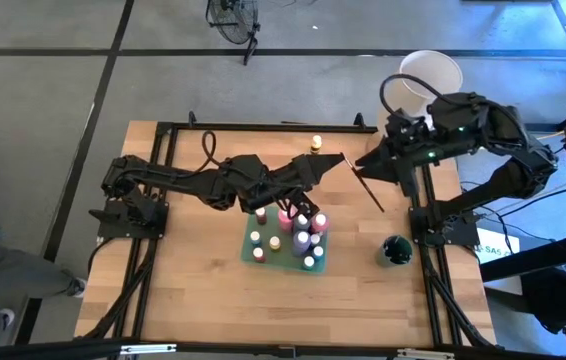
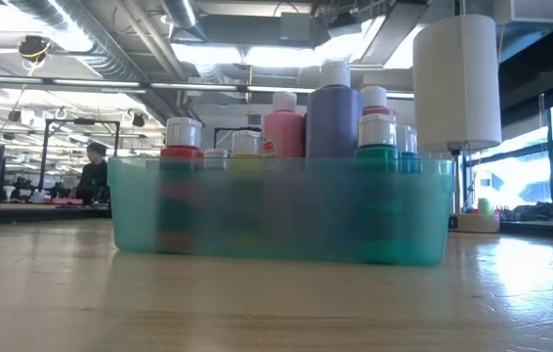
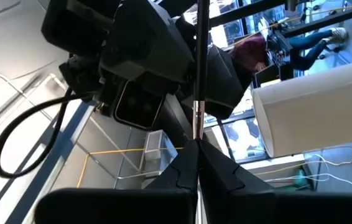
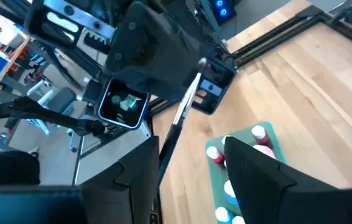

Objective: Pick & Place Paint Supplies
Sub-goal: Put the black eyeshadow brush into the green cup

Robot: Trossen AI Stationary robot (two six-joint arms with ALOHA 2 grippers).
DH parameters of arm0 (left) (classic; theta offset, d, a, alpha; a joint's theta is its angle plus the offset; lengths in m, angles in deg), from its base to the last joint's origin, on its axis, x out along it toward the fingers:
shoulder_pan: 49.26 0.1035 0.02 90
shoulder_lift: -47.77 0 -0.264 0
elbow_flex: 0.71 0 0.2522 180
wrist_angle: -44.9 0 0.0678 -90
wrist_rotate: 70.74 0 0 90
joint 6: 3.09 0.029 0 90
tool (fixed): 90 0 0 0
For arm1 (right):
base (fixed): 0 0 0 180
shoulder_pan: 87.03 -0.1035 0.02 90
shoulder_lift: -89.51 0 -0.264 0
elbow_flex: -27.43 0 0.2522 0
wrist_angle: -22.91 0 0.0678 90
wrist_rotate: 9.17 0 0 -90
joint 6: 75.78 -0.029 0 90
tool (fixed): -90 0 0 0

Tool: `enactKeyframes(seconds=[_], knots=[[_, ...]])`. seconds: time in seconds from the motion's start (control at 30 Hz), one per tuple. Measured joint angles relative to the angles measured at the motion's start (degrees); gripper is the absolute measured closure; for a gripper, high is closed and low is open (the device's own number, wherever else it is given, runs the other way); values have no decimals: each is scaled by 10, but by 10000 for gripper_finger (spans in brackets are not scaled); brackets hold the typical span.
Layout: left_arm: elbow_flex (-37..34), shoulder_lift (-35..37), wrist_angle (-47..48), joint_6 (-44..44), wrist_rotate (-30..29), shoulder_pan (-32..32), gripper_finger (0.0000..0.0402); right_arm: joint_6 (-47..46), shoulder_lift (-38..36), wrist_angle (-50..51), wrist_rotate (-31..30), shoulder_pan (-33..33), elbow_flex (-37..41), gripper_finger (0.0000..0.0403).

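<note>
High view shows our left gripper (image 1: 341, 160) clenched on the brush (image 1: 363, 183) tip above the table's far middle, arm stretched rightward. Our right gripper (image 1: 365, 166) meets it from the right, fingers (image 4: 254, 168) parted around the brush's handle. Paint bottles (image 1: 301, 240) stand in the teal tray (image 1: 263, 256) on the wooden table (image 1: 183, 290); a white cylinder (image 1: 431, 72) stands beyond the far right corner

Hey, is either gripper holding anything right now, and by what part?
The left gripper is shut on the brush at its metal-ferrule end. The right gripper brackets the dark handle; whether it grips cannot be told.
</note>
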Motion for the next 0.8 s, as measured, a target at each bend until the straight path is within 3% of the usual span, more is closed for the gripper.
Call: enactKeyframes(seconds=[0.2, 0.8], knots=[[0, 0, 0, -9, 0, 0, 400, 1, 6, -7, 38, 14, 0, 217], [0, 0, 2, -26, -8, 0, 400, 12, 13, -6, 69, 16, 0, 223]])
